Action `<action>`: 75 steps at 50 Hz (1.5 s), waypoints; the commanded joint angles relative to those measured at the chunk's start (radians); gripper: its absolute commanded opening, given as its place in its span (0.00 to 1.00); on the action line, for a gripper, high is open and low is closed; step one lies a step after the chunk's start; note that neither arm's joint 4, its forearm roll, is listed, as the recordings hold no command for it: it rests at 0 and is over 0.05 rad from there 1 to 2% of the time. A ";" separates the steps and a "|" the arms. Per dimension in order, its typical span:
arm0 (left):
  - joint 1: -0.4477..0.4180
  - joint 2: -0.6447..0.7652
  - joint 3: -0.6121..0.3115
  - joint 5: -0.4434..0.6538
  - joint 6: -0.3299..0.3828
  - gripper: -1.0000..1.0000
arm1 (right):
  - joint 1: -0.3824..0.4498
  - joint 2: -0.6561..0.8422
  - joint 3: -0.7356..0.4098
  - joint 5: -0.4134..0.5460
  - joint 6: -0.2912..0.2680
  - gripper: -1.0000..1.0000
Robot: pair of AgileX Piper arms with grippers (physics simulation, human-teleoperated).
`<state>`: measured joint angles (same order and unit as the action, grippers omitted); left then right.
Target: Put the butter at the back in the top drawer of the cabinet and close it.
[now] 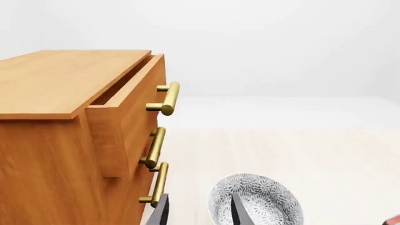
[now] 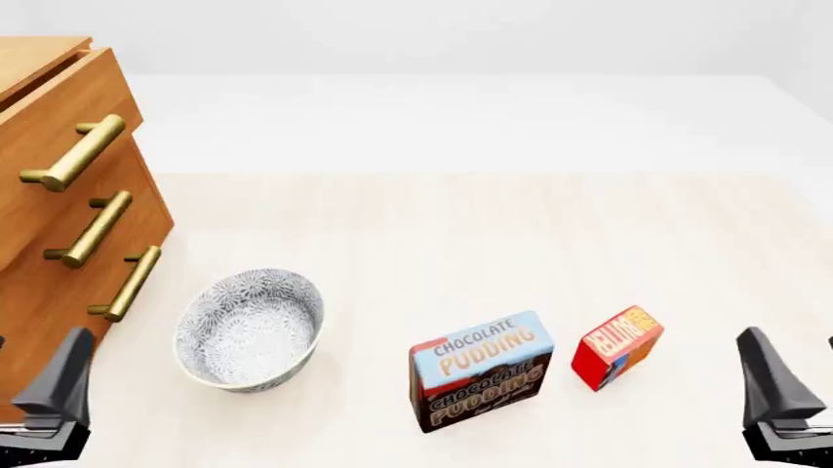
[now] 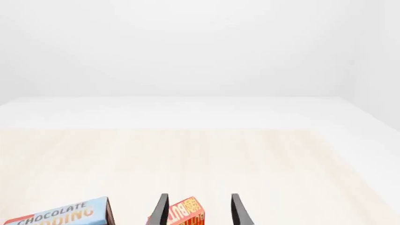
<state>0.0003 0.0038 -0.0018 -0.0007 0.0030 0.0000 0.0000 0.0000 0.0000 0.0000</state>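
Note:
The butter [image 2: 615,346] is a small red box with an orange face, standing on the table right of centre; in the right wrist view the butter [image 3: 184,214] sits ahead of my open right gripper [image 3: 200,213], apart from it. My right gripper [image 2: 797,388] hovers at the near right edge, holding nothing. The cabinet [image 2: 39,263] stands at the far left. Its top drawer [image 1: 131,103] is pulled out a little, with a narrow gap showing behind the front. My left gripper [image 1: 200,213] is open and empty, near the cabinet's lower front corner and left of the bowl.
A patterned grey bowl [image 2: 249,329] sits just right of the cabinet, and also shows in the left wrist view as the bowl [image 1: 256,199]. A blue-and-brown Chocolate Pudding box [image 2: 479,370] stands left of the butter. Brass bar handles [image 1: 166,98] stick out from the drawers.

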 commanded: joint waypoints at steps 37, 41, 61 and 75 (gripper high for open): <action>-0.085 0.190 -0.255 0.045 0.409 1.00 | 0.000 0.000 0.000 0.000 0.000 1.00; -0.101 0.243 -0.355 0.076 0.465 1.00 | 0.000 0.000 0.000 0.000 0.000 1.00; -0.160 0.476 -0.471 0.078 0.706 1.00 | 0.000 0.000 0.000 0.000 0.000 1.00; -0.123 0.543 -0.495 0.076 0.905 1.00 | 0.000 0.000 0.000 0.000 0.000 1.00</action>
<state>-0.1401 0.4913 -0.4702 0.0765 0.7734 0.0000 0.0000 0.0000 0.0000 0.0000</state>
